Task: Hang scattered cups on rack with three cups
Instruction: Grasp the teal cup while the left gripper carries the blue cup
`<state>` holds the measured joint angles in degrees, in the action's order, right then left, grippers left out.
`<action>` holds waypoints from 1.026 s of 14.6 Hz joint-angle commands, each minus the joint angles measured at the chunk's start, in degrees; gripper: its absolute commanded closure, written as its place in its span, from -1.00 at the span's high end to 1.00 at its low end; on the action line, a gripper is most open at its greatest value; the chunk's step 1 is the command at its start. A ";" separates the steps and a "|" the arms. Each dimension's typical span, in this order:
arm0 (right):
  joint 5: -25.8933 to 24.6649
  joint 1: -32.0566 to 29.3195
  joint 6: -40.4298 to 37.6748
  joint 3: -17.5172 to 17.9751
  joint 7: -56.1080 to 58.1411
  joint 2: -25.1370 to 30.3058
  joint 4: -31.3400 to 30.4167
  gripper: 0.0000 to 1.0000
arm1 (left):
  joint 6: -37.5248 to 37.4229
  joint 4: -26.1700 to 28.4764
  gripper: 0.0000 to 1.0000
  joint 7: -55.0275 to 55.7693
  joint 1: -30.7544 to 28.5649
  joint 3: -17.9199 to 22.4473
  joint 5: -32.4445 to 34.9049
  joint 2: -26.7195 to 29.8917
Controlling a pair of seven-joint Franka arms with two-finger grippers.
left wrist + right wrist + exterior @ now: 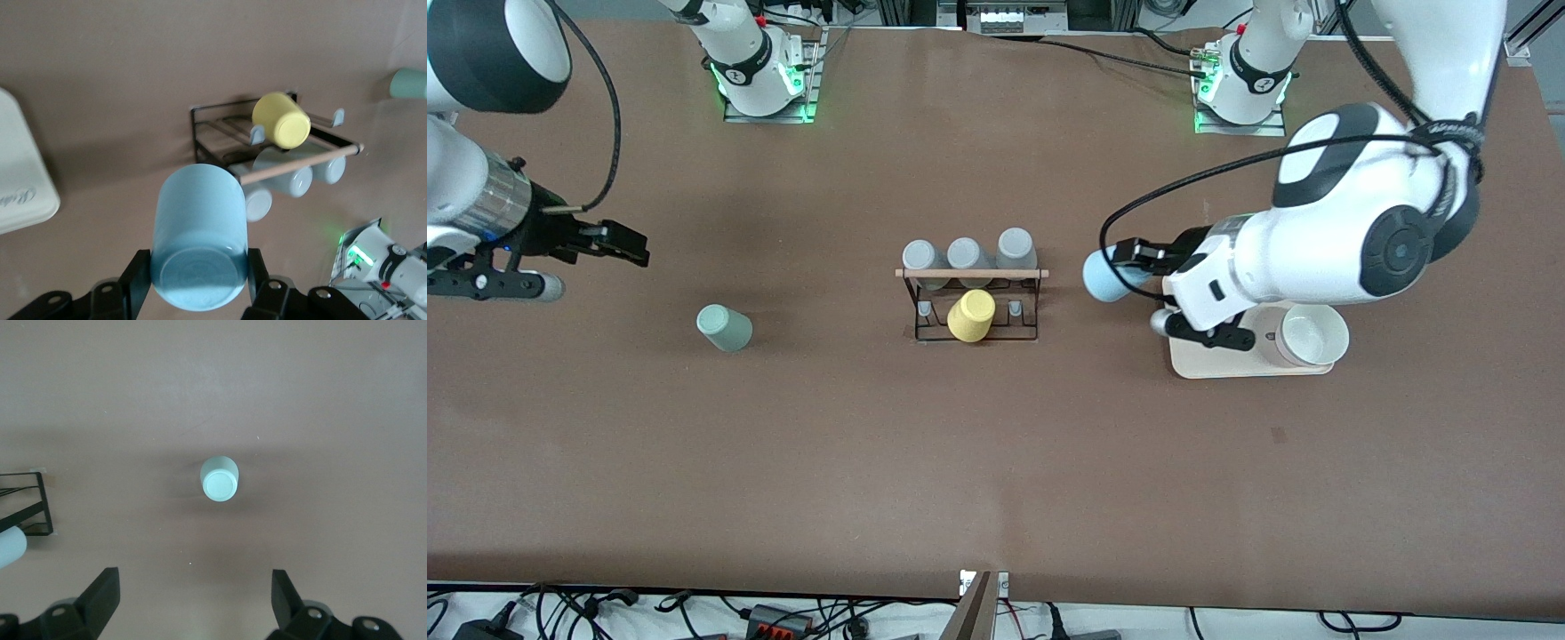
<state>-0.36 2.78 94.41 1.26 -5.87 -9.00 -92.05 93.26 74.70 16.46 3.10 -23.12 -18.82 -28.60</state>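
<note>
The left gripper [199, 283] has its jaws clamped on the light blue cup [199, 240] beside the rack [974, 302], while the right gripper [193, 600] moves, jaws apart, toward the mint-green cup [219, 479].

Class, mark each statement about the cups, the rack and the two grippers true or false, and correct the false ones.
1. The left gripper holds the light blue matte tumbler. True.
2. The pale mint-green tumbler hangs on the black wire rack. False: it sits on the brown table, toward the right arm's end.
3. The right gripper is open and empty. True.
4. The yellow cup lies on the beige tray. False: it is on the rack.
5. Three grey cups are on the rack. True.
</note>
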 commanded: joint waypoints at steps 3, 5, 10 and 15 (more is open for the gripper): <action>0.01 -0.31 12.07 -0.03 1.04 -3.92 -7.75 1.00 | 6.49 -1.05 -0.97 0.59 5.34 0.54 1.68 -3.30; -0.08 -0.49 18.24 -0.03 1.12 -3.92 -13.30 1.00 | 8.58 -1.22 -0.94 0.50 6.04 0.54 2.30 -4.44; -0.78 -0.40 33.09 -0.03 1.21 -7.07 -22.89 1.00 | 11.24 -1.13 -0.94 -0.02 7.97 0.62 3.17 -6.12; -1.05 -1.28 43.21 -0.12 4.45 -9.63 -29.05 1.00 | 13.17 -0.96 -0.94 -0.11 9.20 0.45 5.29 -7.08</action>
<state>-0.98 2.42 133.90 1.23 -3.91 -18.81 -118.46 105.50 74.72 16.64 11.31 -23.03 -14.65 -34.85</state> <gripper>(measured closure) 0.000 0.374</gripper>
